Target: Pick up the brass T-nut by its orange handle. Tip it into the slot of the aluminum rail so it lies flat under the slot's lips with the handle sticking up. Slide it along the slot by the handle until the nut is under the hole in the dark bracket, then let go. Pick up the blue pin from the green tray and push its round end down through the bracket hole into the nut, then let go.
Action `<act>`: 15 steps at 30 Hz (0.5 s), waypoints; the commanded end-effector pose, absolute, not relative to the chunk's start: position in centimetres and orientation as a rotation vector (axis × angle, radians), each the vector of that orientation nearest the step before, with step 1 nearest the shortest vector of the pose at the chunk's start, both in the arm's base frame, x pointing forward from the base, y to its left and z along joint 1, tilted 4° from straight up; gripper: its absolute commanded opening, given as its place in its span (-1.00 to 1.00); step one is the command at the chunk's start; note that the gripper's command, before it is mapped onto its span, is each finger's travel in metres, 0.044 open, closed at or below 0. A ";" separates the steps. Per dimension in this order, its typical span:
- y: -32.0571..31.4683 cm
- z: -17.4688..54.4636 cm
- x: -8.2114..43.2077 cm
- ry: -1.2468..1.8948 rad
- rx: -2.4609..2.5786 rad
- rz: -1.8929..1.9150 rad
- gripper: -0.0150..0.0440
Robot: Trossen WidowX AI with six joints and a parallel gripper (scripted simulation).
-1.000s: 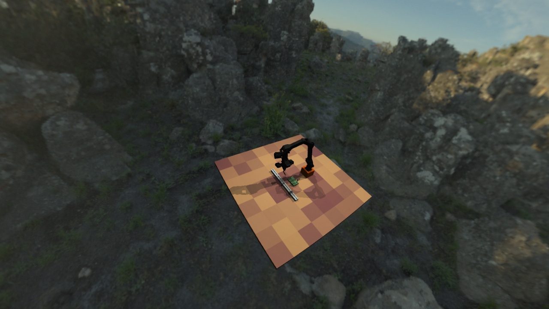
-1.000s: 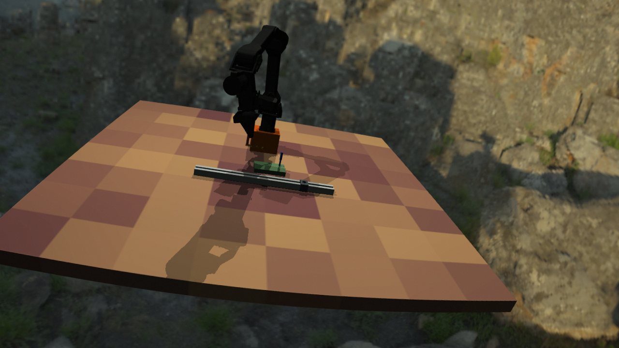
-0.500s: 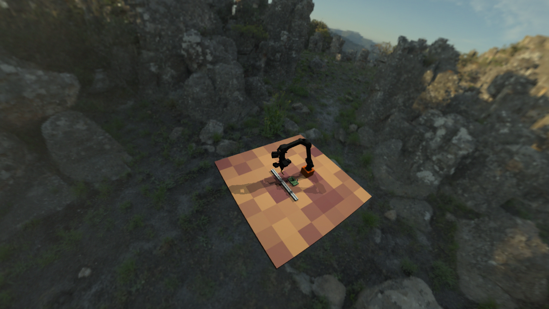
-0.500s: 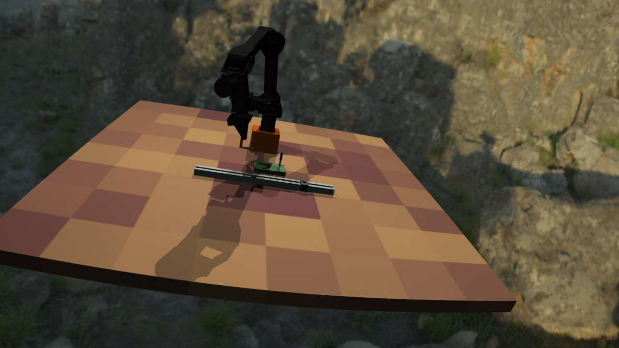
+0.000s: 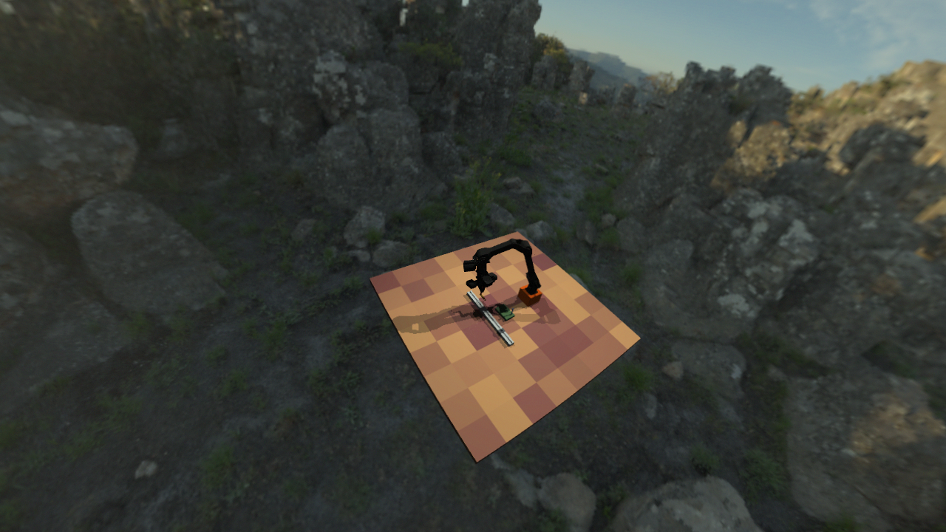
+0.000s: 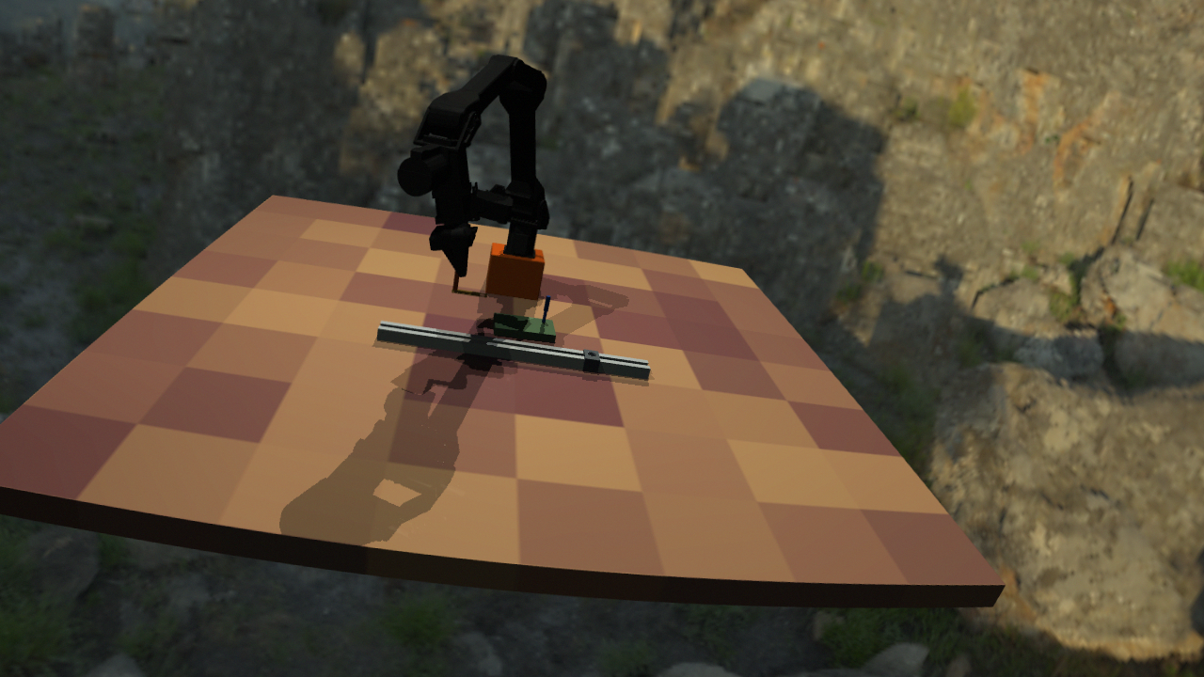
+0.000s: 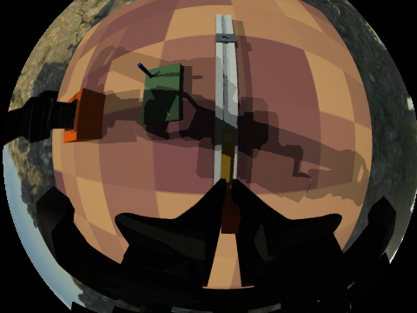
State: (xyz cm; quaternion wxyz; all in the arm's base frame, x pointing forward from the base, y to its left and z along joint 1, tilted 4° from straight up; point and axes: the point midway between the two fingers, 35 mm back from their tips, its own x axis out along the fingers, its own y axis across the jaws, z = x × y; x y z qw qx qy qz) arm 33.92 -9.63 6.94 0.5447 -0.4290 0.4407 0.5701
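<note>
Rocky ground [image 5: 370, 151] [image 6: 1052, 505] surrounds the worktable [image 5: 489, 397] [image 6: 572, 522] [image 7: 278, 78], whose surface is checkered in tan, ochre and mauve. My arm [image 5: 505, 247] [image 6: 521, 134] [image 7: 39, 117], black throughout, rises from an orange base block [image 5: 529, 298] [image 6: 514, 275] [image 7: 91, 115], bends at the top and reaches down toward the table. Its shadow falls across the work area.

Aluminum rail [image 5: 502, 332] [image 6: 420, 338] [image 7: 219, 78]: lying on the table, slot facing up, beyond the green tray as measured from my base. Green tray [image 5: 507, 316] [image 6: 538, 333] [image 7: 171, 78]: flat on the table, between base block and rail, partly in shadow.

My gripper [image 5: 482, 292] [image 6: 458, 274] [image 7: 228, 183] points downward above the table and is closed on the orange handle [image 6: 455, 282] [image 7: 230, 215] of the brass T-nut [image 6: 469, 291] [image 7: 226, 161]. The nut is held in the air, outside the slot. From the wrist it lines up over the rail near one end; from the exterior it shows above the rail, with a gap between them. The handle stands roughly upright, the brass part extending sideways from its lower end.

Dark bracket [image 5: 500, 330] [image 6: 592, 360] [image 7: 226, 38]: seated across the rail toward the end well apart from the nut, hole facing up. Blue pin [image 6: 546, 309] [image 7: 144, 69]: standing in the tray, near the bracket's end of it.
</note>
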 end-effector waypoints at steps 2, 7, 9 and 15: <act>-10.3 6.8 34.4 1.042 -1.031 1.363 -1.00; -10.3 6.7 34.4 1.034 -1.034 1.358 -1.00; -10.4 6.7 34.3 1.029 -1.037 1.353 -1.00; -10.4 6.6 34.3 1.011 -1.043 1.339 -1.00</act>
